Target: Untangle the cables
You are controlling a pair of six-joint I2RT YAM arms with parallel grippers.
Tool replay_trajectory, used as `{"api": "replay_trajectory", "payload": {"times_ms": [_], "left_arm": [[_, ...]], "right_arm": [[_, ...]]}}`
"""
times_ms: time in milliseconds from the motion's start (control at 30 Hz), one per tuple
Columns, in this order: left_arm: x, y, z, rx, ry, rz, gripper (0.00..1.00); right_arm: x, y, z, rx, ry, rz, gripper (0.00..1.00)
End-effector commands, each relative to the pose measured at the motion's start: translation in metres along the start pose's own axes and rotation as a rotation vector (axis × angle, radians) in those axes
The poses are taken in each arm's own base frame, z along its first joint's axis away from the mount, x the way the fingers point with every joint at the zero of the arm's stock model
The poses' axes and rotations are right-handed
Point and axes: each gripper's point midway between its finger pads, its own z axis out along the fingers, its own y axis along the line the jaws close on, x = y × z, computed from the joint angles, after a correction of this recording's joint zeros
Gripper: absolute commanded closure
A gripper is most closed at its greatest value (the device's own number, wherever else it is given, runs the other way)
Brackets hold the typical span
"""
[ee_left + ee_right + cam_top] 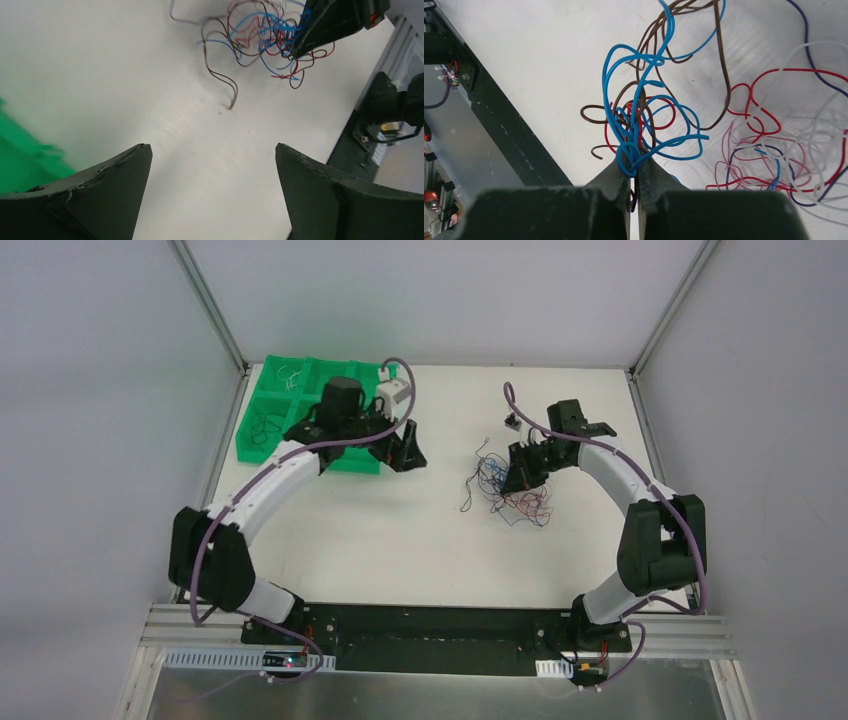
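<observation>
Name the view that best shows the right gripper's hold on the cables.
Right wrist: close up, the right gripper is shut on the cables, blue loops pinched. Top external shows them tiny; left wrist, distant at its top edge.

Table (400,530) open centre; green tray (245,440) back-left; cables (505,490) right.

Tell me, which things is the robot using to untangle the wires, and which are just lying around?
For the job:
cables, a tangled pile
right gripper, shut on a bunch of them
left gripper, open and empty

Just lying about:
green tray, by the left gripper
</observation>
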Motion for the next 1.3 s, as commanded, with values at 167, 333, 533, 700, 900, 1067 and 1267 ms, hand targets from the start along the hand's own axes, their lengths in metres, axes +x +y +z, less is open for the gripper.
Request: {"api": "replay_trajectory", "payload": {"times_ms": [167,333,533,700,900,1067,1267], "left_arm": [[0.071,-0.030,0.125,0.152,0.135,-0.470,0.01],[0.106,-0.030,0.175,0.140,0.219,-0.535,0.06],[0.133,-0.029,0.206,0.110,0.264,-0.570,0.26],[0.145,-0.035,0.201,0.108,0.312,-0.534,0.56],[0.125,-0.027,0.163,0.075,0.280,-0.444,1.00],[0.026,-0.034,0.117,0.064,0.076,-0.275,1.00],[-0.073,-0.033,0.044,0.139,-0.086,-0.293,1.00]], "right_arm": [[-0.006,0.014,-0.001,-0.042,-0.013,0.034,1.00],[-0.007,0.009,0.003,-0.034,-0.006,0.034,1.00],[-0.003,0.006,0.004,-0.026,0.002,0.035,1.00],[0.005,-0.006,0.001,0.009,0.007,0.072,0.99],[0.022,-0.047,0.005,0.123,0.053,0.089,0.97],[0.039,-0.083,0.014,0.251,0.132,0.099,0.94],[0.048,-0.107,0.022,0.322,0.179,0.113,0.93]]}}
